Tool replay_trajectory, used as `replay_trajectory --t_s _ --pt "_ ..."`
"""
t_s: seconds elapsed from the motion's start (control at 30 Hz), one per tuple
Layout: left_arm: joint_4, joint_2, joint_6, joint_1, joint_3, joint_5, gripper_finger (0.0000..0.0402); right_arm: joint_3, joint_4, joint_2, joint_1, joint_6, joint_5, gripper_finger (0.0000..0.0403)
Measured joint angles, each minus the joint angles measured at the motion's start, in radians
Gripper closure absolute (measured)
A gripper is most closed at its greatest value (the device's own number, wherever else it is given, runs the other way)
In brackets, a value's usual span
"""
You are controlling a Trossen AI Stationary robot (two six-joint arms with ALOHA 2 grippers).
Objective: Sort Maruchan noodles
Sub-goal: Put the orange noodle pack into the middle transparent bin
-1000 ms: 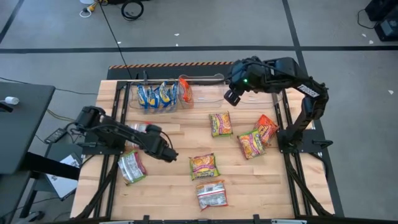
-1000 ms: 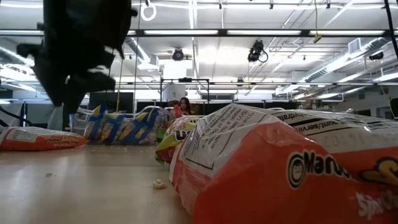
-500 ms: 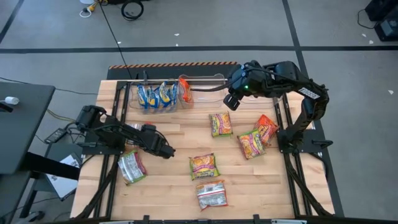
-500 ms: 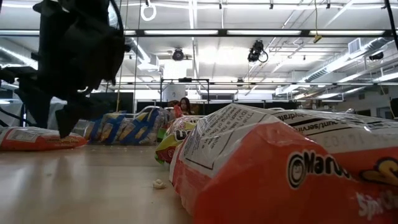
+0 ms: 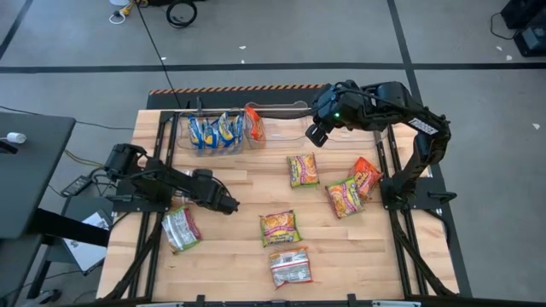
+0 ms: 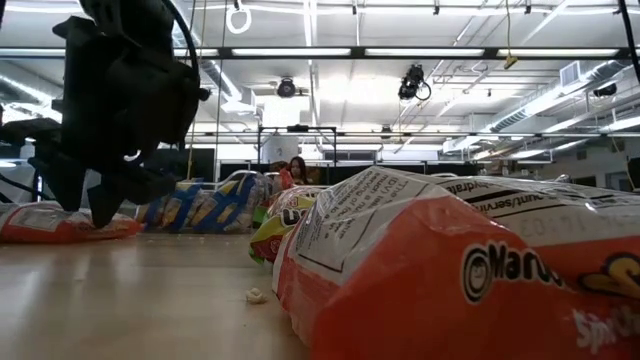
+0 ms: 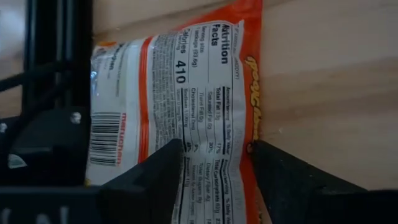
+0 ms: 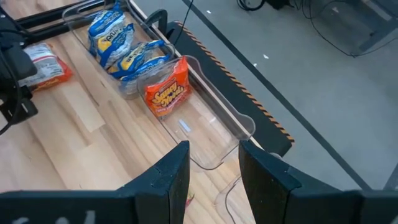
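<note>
Maruchan noodles packet point(image 7: 180, 106): light, crinkly, slippery film, brittle inside | lies just ahead of left gripper point(image 7: 214, 165), fingers apart, empty | pinch across narrow edge | right gripper point(image 8: 214, 163) parted over bin point(image 8: 214, 134)

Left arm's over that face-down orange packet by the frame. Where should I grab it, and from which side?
Take the orange packet across its short width, coming straight down: it lies flat, label down. The left gripper is open, both fingers toward one side of the packet. The frame rail crowds one long edge.

Blue-yellow packets point(image 5: 212, 131) and one orange packet point(image 5: 253, 124) stand on edge at the back; seven more noodle packets point(image 5: 280, 228) lie flat, scattered across the wood.
</note>
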Motion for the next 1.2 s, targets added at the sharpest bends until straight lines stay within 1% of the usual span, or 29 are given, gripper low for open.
replay_trajectory --t_s 0.1,0.23,0.37,0.43,0.5,0.63,0.8,1.0,1.1,1.2 --pt "-0.015 0.0 0.0 -0.01 0.036 0.012 0.0203 0.0 0.0 0.0 0.001 -0.004 0.0 0.026" --pt "-0.11 0.0 -0.001 -0.016 0.083 -0.016 0.0203 0.0 0.0 0.0 0.0 -0.01 0.0 0.026" --pt "-0.077 0.0 -0.004 -0.007 0.077 -0.014 0.0203 0.0 0.0 0.0 0.001 -0.03 0.0 0.026" --pt "-0.032 0.0 -0.001 -0.008 0.077 -0.02 0.0203 0.0 0.0 0.0 -0.002 -0.034 0.0 0.026" --pt "0.024 0.0 0.033 -0.004 0.077 -0.021 0.0204 -0.003 0.002 0.0 -0.003 -0.033 0.002 0.026" --pt "0.005 0.047 0.06 0.014 0.079 -0.001 0.0219 -0.048 0.03 0.002 -0.003 -0.03 0.003 0.026" --pt "-0.01 0.084 0.071 0.014 0.079 0.001 0.024 -0.164 0.083 0.001 0.007 -0.026 -0.024 0.026" --pt "-0.026 0.089 0.086 0.021 0.079 0.029 0.0265 -0.378 0.217 0.002 0.077 -0.057 -0.148 0.026" --pt "-0.039 0.089 0.088 0.026 0.079 0.055 0.0298 -0.483 0.282 0.001 0.124 -0.053 -0.19 0.026" --pt "-0.065 0.089 0.089 0.025 0.079 0.072 0.0349 -0.559 0.295 0.001 0.172 -0.018 -0.213 0.026"
